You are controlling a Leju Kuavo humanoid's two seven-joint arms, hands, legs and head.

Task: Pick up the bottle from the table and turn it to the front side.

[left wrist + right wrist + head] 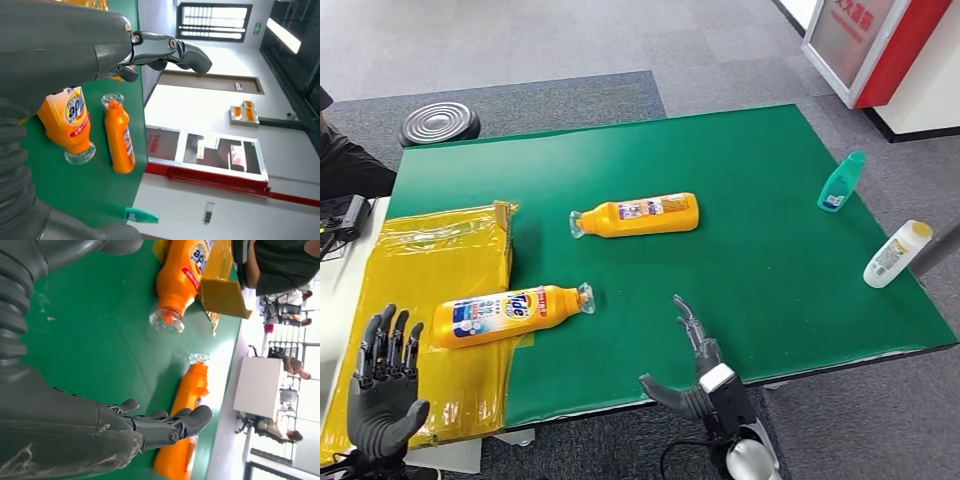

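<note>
Two orange bottles are laid on their sides on the green desk (788, 200). The near bottle (505, 313) shows its front label upward and rests partly on the yellow box (433, 250) at the left; the far bottle (641, 215), near the middle, shows a small back label, so it is judged the one to be turned. The right robot hand (682, 360) is held open at the near edge, well short of it, apparently readied for a reach. The left robot hand (384, 385) is raised at the near left, fingers spread, nothing gripped.

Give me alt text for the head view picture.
Two orange detergent bottles lie on a green table: the near bottle shows its Tide label, the far bottle its back. Both robot hands, left robot hand and right robot hand, hover open, holding nothing.
</note>
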